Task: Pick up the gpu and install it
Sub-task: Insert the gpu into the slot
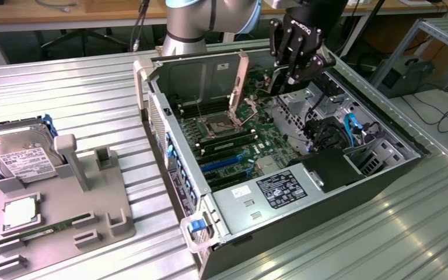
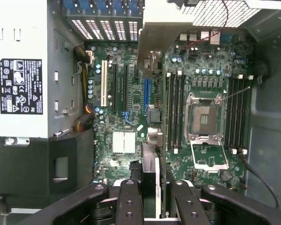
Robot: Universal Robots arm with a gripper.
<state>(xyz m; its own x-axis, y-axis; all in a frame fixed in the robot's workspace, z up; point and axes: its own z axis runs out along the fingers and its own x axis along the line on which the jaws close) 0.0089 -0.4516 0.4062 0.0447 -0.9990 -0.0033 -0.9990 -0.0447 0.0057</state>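
GPU (image 1: pixel 240 79), held upright on edge, clamped between pincer (image 2: pixel 150 187) fingers (image 2: pixel 131 201) above open computer case (image 1: pixel 208 233). Motherboard (image 2: pixel 126 98) directly below; empty CPU socket (image 2: pixel 203 117) nearby. Power supply (image 1: pixel 279 189) at 6 o'clock of pincer in the exterior view. Hard drive (image 1: pixel 18 154) at 9 o'clock, on grey holder (image 1: pixel 60 221) on counter (image 1: pixel 68 87).

One open computer case (image 1: pixel 286 175), one motherboard (image 2: pixel 131 93), one empty CPU socket (image 2: pixel 203 117), one power supply (image 1: pixel 275 189). One grey fixture tray (image 1: pixel 60 227), holding one hard drive (image 1: pixel 18 154), one processor (image 1: pixel 19 211), one memory stick (image 1: pixel 45 229). One gripper (image 1: pixel 298 73), one gpu (image 2: pixel 152 178).
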